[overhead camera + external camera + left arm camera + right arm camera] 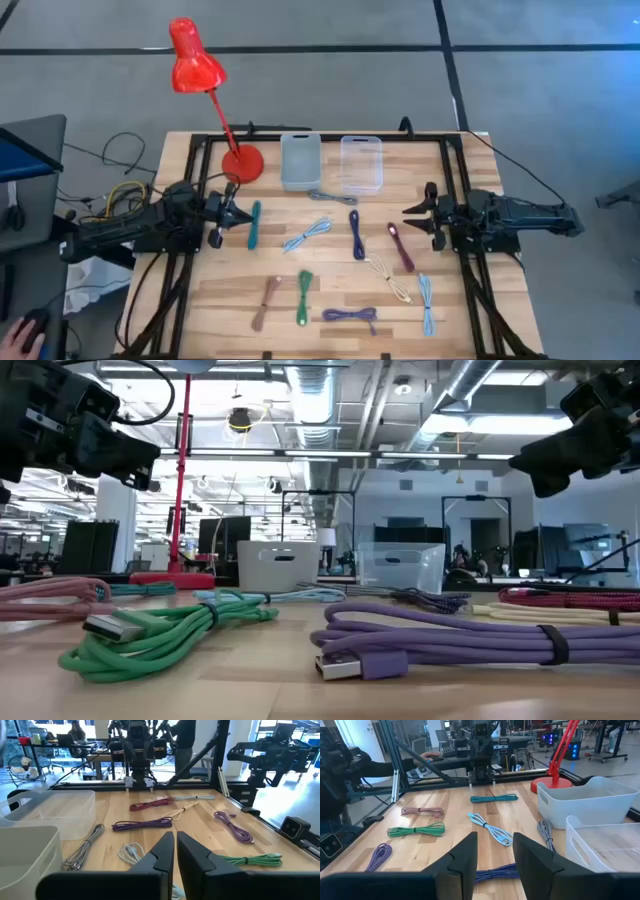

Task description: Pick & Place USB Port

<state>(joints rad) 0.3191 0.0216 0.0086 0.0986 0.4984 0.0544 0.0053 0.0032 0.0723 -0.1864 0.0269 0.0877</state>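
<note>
Both my arms hang above the worktop (330, 300), nothing held yet; no cable lifted.

Task things: bundled USB cables spread across the middle and near part of the worktop. Destination, I judge, is one of two bins at the far edge: the grey bin (300, 160) or the clear bin (361, 164) just to its right.

Left pincer (240, 215): at the left side, fingers pressed together, almost no gap in its wrist view (176, 852). Touching nothing.

Right pincer (415, 218): at the right side, fingers moderately apart with a clear gap in its wrist view (492, 857). Empty, above the wood.

Key relation for the next move:
- teal cable (254, 224) lies just right of the left pincer, long axis running near-to-far. Closest cable to that arm, but the pincer would have to open first
- dark red cable (400, 246) lies just left of and slightly nearer than the right pincer, long axis near-to-far with a slight slant. Closest cable to the right arm
- dark blue cable (356, 234) sits further left of the red one, same near-to-far lie; it shows just beyond the right fingers in the wrist view (492, 872)

Judgement: the right arm is better placed, already parted and next to the red cable. It needs a short move left and down, fingers straddling the bundle across its short width. Risk: loose coils slipping out of a shallow grip
</note>
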